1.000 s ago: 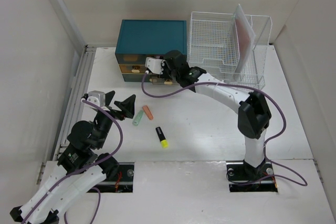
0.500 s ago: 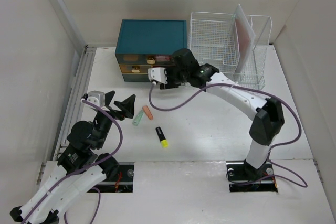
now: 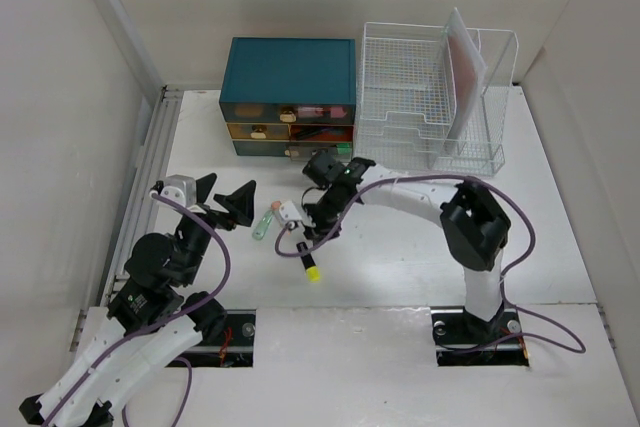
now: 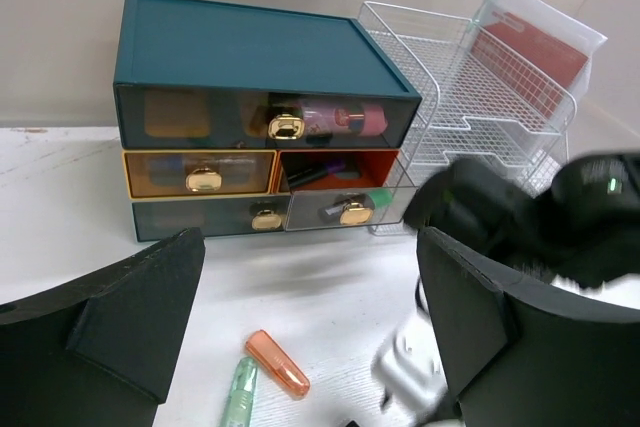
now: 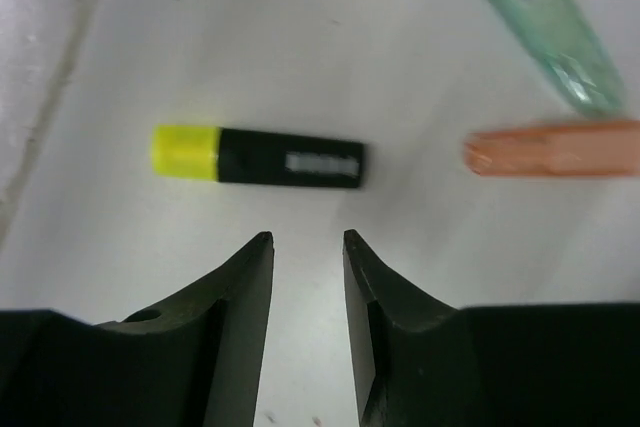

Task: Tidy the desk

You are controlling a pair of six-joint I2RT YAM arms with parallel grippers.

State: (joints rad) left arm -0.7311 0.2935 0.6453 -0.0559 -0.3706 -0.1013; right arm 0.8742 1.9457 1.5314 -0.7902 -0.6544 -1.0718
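Note:
The white desk (image 3: 400, 247) carries three loose items near its middle left. A black highlighter with a yellow cap (image 3: 309, 262) lies flat, and it also shows in the right wrist view (image 5: 258, 155). My right gripper (image 3: 303, 245) hovers just above it, pointing down, jaws a little apart and empty (image 5: 306, 237). An orange marker (image 5: 555, 150) and a pale green pen (image 5: 555, 32) lie beyond it, and both show in the left wrist view, orange marker (image 4: 277, 363), green pen (image 4: 240, 395). My left gripper (image 3: 225, 202) is wide open and empty, left of the pen (image 3: 262, 224).
A teal drawer box (image 3: 288, 72) with gold knobs stands at the back, with a white wire rack (image 3: 420, 87) holding a pink folder (image 3: 465, 62) to its right. A ribbed metal rail (image 3: 150, 177) runs along the left edge. The right arm (image 4: 530, 212) reaches across the middle.
My right gripper has left the front of the drawer box and swung down toward me, over the highlighter. The left arm has barely moved.

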